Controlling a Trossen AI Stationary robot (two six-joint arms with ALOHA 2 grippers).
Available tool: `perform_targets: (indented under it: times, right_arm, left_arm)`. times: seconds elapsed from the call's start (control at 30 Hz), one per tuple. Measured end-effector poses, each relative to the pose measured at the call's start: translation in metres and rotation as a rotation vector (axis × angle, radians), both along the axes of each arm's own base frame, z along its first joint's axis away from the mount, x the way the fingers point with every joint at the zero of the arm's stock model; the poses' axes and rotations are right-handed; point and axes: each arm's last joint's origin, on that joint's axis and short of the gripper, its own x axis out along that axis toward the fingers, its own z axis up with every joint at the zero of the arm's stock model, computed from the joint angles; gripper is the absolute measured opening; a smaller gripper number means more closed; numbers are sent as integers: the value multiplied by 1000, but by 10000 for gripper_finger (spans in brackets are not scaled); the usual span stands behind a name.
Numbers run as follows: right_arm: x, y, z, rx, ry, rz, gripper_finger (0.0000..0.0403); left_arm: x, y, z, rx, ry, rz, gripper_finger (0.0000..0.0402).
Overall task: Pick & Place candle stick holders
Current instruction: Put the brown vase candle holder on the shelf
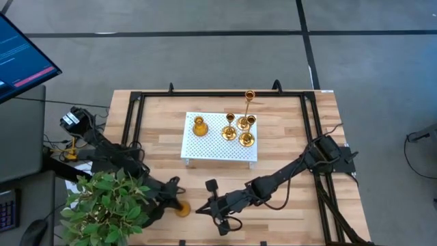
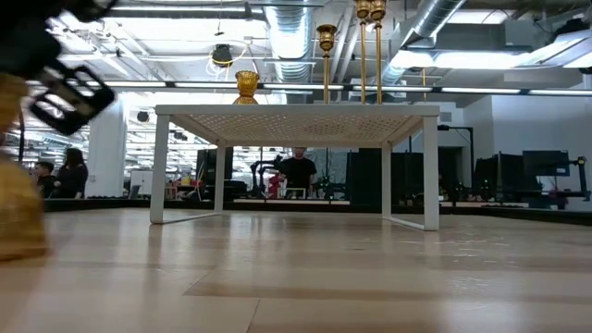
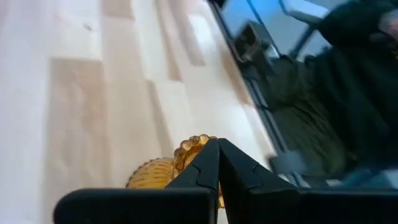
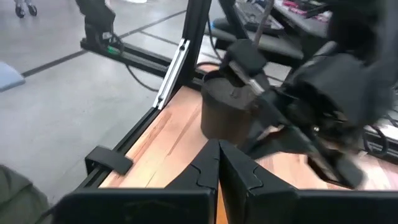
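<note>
Several gold candle stick holders stand on the white perforated tray (image 1: 205, 147): a squat one (image 1: 199, 126), a cluster (image 1: 244, 130) and a tall thin one (image 1: 249, 96). One more holder (image 1: 183, 209) is above the table near the front edge, beside the plant. My left gripper (image 1: 175, 203) is shut, its fingertips (image 3: 208, 155) closed, at this holder (image 3: 155, 175), which shows just beyond them. My right gripper (image 1: 202, 209) hovers shut a little to the holder's right, pointing toward it, with nothing between its fingers (image 4: 219, 146). My left gripper's shut fingertips stand against the side of the holder's scalloped rim (image 3: 194, 147), coming in low from the table's left. The fingers hide the spot, so I cannot tell whether they touch it. The holder is off the table.
A leafy green plant (image 1: 106, 205) in a dark pot (image 4: 227, 115) stands at the near left corner and covers part of my left arm. A black frame (image 1: 136, 123) borders the tabletop. Bare wood lies between the tray and the front edge. People stand in the room behind.
</note>
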Motion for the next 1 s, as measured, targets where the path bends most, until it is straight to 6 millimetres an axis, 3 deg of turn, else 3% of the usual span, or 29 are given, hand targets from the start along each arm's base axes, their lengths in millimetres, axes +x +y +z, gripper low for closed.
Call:
perform_targets:
  times: [0.27,0.4,0.7,1.0]
  right_arm:
    - [-4,1,-4,-59,35,-91,0]
    - [-11,0,8,-80,54,-103,0]
    - [-53,6,45,-143,38,-196,0]
    - [-98,4,69,-138,18,-224,0]
  left_arm:
    - [23,25,1,42,-79,118,3]
    - [37,35,-2,45,-121,168,3]
    - [69,43,-14,4,-282,193,3]
    - [116,53,-5,34,-323,199,3]
